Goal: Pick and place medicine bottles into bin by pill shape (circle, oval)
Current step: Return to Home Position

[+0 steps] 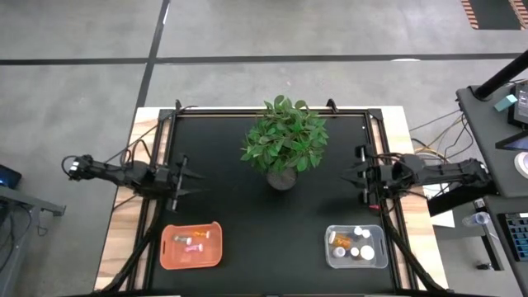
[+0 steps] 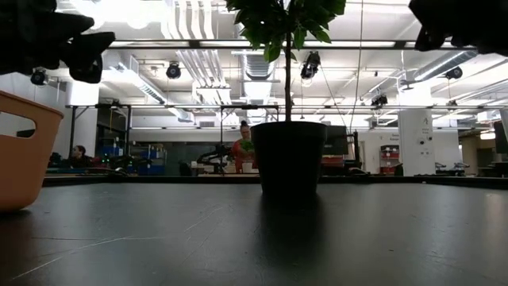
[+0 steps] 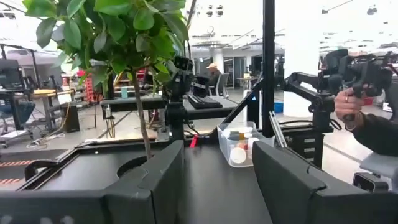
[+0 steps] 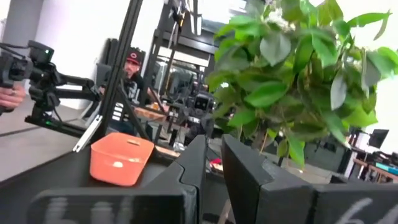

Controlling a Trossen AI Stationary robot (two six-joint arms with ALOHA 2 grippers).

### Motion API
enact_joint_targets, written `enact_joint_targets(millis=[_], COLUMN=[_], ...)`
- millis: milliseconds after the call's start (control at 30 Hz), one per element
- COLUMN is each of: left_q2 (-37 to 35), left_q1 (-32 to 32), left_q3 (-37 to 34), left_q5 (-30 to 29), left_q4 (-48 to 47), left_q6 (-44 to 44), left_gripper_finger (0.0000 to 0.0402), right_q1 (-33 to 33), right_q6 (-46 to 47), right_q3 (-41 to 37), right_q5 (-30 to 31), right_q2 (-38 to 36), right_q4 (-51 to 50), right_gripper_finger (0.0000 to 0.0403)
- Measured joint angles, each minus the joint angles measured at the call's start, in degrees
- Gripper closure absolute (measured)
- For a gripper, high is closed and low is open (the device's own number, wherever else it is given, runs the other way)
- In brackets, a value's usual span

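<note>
black mat (image 1: 247, 214) | green plant (image 1: 285, 140) | black pot (image 2: 288, 155) | orange bin (image 1: 206, 256) | clear bin (image 1: 331, 256) | bottles (image 1: 339, 238) white, orange

The table (image 1: 231, 206) is matt black with a bare wood border (image 1: 124, 235), the orange bin (image 1: 208, 258) is smooth opaque plastic, and the clear bin (image 1: 379, 258) is see-through plastic.

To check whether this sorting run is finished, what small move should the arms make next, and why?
Probably just ease both arms back to rest. The medicine bottles in view lie in the orange bin and the clear bin; none is loose on the table. The left gripper, open, and the right gripper hang at the table's sides, holding nothing.
</note>
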Motion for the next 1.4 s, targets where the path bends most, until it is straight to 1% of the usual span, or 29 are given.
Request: enact_joint_targets(millis=[67, 133, 533, 867, 1000, 1167, 1333, 1400], left_q2=[-1.55, -1.19, 1.02, 1.09, 0.92, 1.14, 1.02, 1.19], left_q1=[0.00, 0.00, 0.00, 0.00, 0.00, 0.00, 0.00, 0.00], left_q3=[0.00, -0.02, -0.09, -0.15, -0.15, -0.20, -0.22, -0.22], left_q5=[-0.48, -0.64, -0.86, -1.29, -1.72, -1.87, -1.93, -1.93], left_q4=[-0.88, -2.12, -2.45, -2.49, -2.47, -3.92, -4.05, -4.01], left_q6=[0.02, 0.00, -1.51, -1.93, -4.19, -4.31, -4.42, -4.43], left_gripper_finger=[0.0226, 0.0226, 0.0226, 0.0226, 0.0226, 0.0226, 0.0226, 0.0230], right_q1=[-0.61, -1.47, -6.59, -7.35, -7.60, -7.78, -7.78, -7.78], right_q6=[0.25, 0.81, 4.39, 6.69, 6.12, 6.48, 7.49, 7.47], right_q3=[-0.58, -1.12, -3.90, -3.95, -3.89, -3.45, -3.37, -3.33], right_q5=[-0.02, 0.00, -0.04, 0.02, 0.24, 0.26, 0.35, 1.53], right_q2=[0.00, 0.00, 0.11, -0.10, -2.35, -7.19, -12.16, -12.25], right_q4=[-0.06, 0.00, 0.04, 0.28, -0.42, -3.03, -9.20, -11.57], right_gripper_finger=[0.0360, 0.0360, 0.0360, 0.0360, 0.0360, 0.0360, 0.0360, 0.0360])
